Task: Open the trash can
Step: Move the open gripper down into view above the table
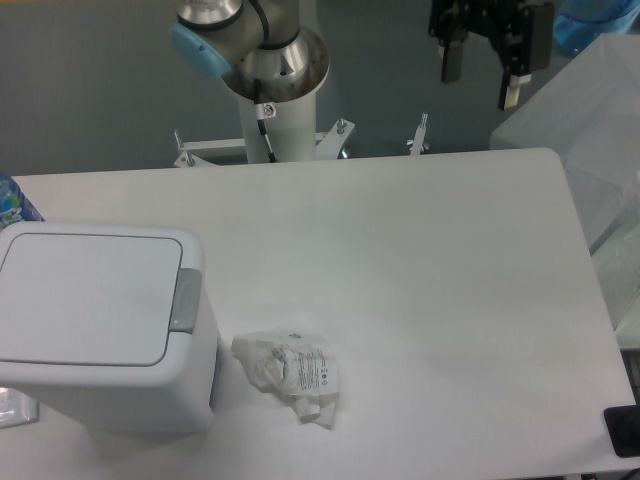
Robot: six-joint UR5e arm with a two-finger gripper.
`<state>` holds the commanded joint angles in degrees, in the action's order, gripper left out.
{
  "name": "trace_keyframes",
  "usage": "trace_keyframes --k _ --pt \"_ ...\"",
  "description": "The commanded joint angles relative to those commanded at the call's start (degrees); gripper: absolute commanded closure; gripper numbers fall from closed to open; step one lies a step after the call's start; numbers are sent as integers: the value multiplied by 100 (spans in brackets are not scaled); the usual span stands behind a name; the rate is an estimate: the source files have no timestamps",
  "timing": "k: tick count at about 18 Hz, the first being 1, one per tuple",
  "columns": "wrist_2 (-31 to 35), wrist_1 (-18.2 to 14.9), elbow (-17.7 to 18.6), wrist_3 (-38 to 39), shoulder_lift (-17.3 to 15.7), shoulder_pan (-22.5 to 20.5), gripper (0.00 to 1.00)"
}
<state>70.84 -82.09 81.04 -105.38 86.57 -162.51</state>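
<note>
Trash can: small boxy white plastic bin, smooth glossy walls, rounded corners, sitting at the near left corner of the table. Its lid is a flat rectangle with soft corners, lying shut and flush in the rim. Grey push-button tab sits on the rim's right edge, narrow and matte, slightly darker than the lid.

Just right of the bin, apart from it, lies a crumpled white paper wad, creased and lumpy, with small dark print on 1 face. Table is a matte white slab with rounded corners. A bit of blue patterned object peeks in at the left edge behind the bin; cannot tell what it is.

Far side, centre: arm base, white cylindrical column with a metallic silver joint and light blue cap, thin black cable running down it, bolted on a white bracket frame.

Gripper hangs at the top right, above and beyond the table's far edge, well apart from the trash can, diagonally across the table from it. Black body, 2 dark fingers pointing down with a clear gap between them, jaws spread, holding nothing. Right finger has a pale tip. Translucent plastic sheeting covers something at the right edge.
</note>
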Motion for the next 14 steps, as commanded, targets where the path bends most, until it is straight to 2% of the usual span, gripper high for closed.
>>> trace_keyframes --k 4,7,10,14 --pt "-26 0 9 70 0 9 0" --pt "-201 26 9 1120 0 166 0" --pt "-509 666 17 2535 123 474 0" --pt "-545 1325 26 4101 334 975 0"
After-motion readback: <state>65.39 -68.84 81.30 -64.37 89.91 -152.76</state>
